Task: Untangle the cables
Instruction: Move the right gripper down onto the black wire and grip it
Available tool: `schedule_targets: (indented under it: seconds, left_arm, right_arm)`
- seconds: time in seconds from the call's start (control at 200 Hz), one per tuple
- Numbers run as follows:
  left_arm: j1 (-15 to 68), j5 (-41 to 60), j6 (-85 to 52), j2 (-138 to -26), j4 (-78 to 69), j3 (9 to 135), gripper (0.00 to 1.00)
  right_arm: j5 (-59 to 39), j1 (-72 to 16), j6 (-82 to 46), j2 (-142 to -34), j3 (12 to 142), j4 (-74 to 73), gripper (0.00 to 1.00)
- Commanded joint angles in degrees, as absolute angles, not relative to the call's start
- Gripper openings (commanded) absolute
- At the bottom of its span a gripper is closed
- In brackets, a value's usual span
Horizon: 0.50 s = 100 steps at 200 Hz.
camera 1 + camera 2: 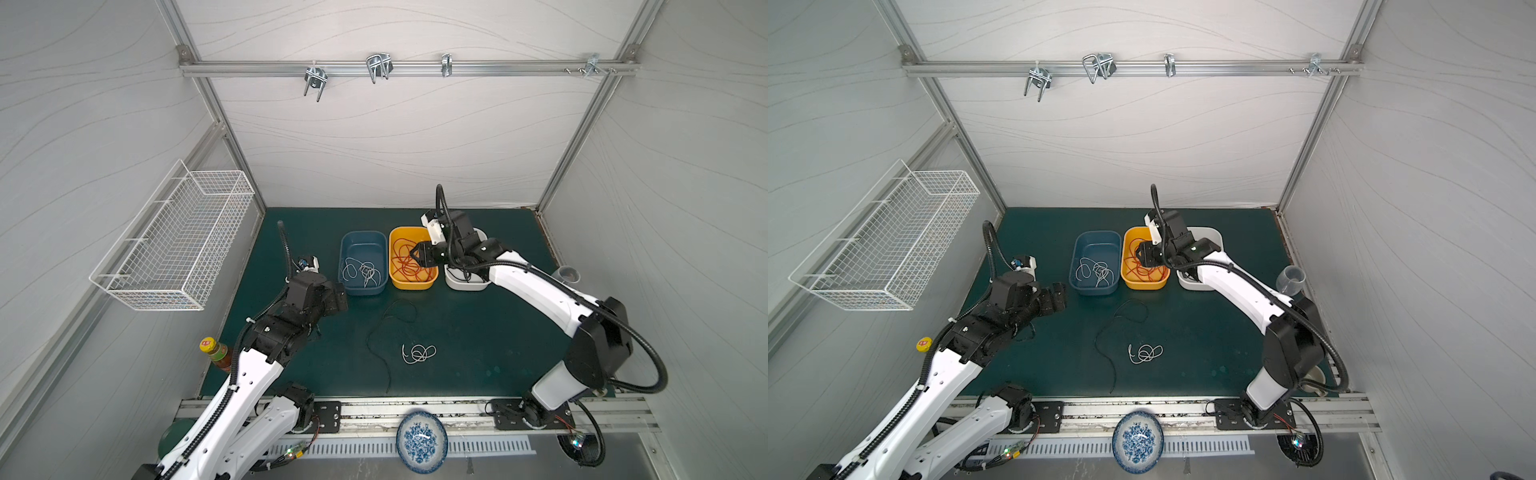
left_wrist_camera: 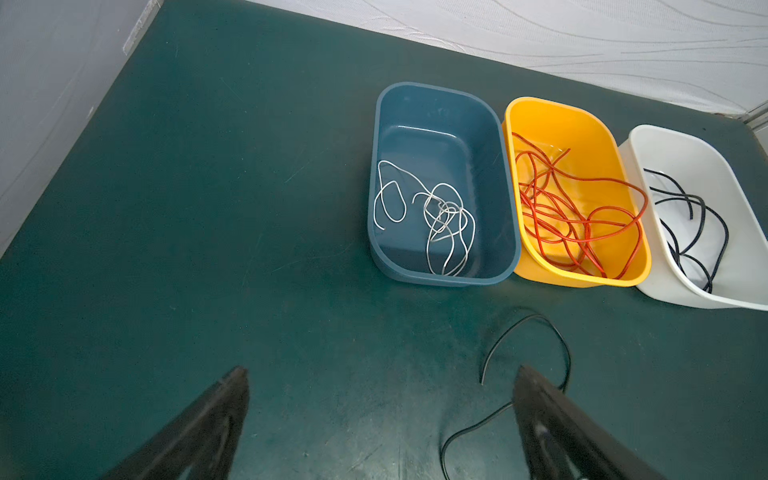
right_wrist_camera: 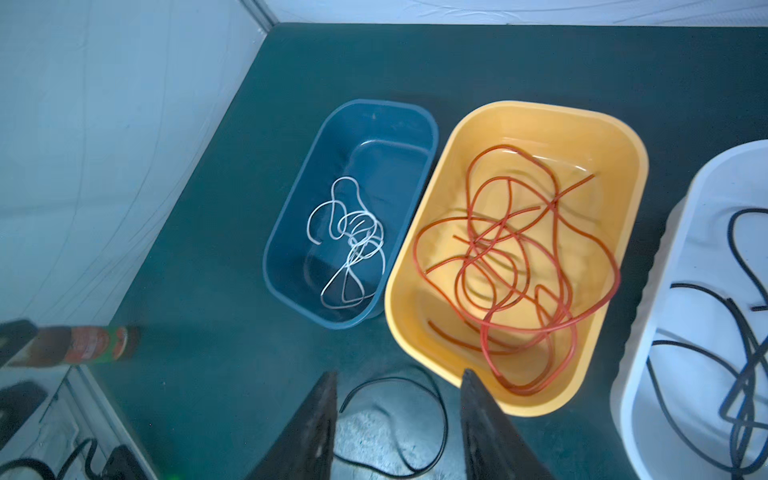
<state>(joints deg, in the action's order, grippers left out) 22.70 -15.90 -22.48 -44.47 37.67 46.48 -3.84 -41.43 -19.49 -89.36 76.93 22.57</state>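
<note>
Red cables (image 1: 409,259) lie tangled in a yellow bin (image 1: 415,286). A white cable (image 1: 363,272) is inside the blue bin (image 1: 361,291), and black cables (image 2: 690,220) are in the white bin (image 1: 465,286). On the green mat a loose black cable (image 1: 368,343) curves toward the front, with a small white cable coil (image 1: 419,353) beside it. My right gripper (image 1: 415,253) hovers over the yellow bin's near end, open, with nothing between its fingers (image 3: 482,415). My left gripper (image 1: 343,297) stands open above the mat, left of the blue bin; the loose black cable (image 2: 557,336) passes by one finger.
A white wire basket (image 1: 174,241) hangs on the left wall. A sauce bottle (image 1: 216,353) stands at the mat's front left. A clear cup (image 1: 567,274) sits at the right edge, a blue patterned plate (image 1: 422,440) in front. Metal hooks (image 1: 378,66) hang on the back rail.
</note>
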Motion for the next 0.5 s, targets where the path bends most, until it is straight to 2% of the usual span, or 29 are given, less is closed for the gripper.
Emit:
schedule_targets:
  seconds: [0.0,0.245,0.495]
  left_arm:
    - [22.9,-17.0,-21.8,-44.4,37.6,46.5,1.0]
    - [22.9,-17.1,-21.9,-45.0,38.1,46.9,1.0]
    - [23.0,-17.9,-21.9,-44.4,38.2,46.8,1.0]
  right_arm:
    - [-2.7,-46.1,-17.7,-84.5,71.8,21.6,0.51]
    - [4.1,-55.6,-15.0,-80.3,61.0,17.3,0.55]
    - [4.6,-56.6,-16.3,-85.6,56.3,13.3,0.56]
